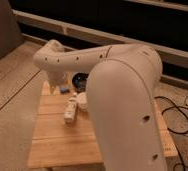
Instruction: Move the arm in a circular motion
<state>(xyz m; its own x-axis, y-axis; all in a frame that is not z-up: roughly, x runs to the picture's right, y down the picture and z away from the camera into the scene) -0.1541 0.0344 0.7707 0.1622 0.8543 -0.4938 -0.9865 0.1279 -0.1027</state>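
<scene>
The arm (122, 95) is a thick cream-white tube that fills the right half of the camera view. Its big near segment rises from the bottom right. A thinner segment (77, 56) with small dark screw holes reaches left to a rounded joint (51, 54) over the far left corner of the wooden table (57, 145). From that joint the wrist drops toward the table's back left edge. The gripper (56, 81) hangs there, mostly hidden behind the wrist and just left of a small blue block (63, 88).
A dark bowl (80, 79) stands at the back of the table. A white bottle-like object (70, 109) lies near the middle, beside a pale round thing (82, 103) partly hidden by the arm. Black cables (183, 120) lie on the floor at right. A ledge (87, 35) runs behind.
</scene>
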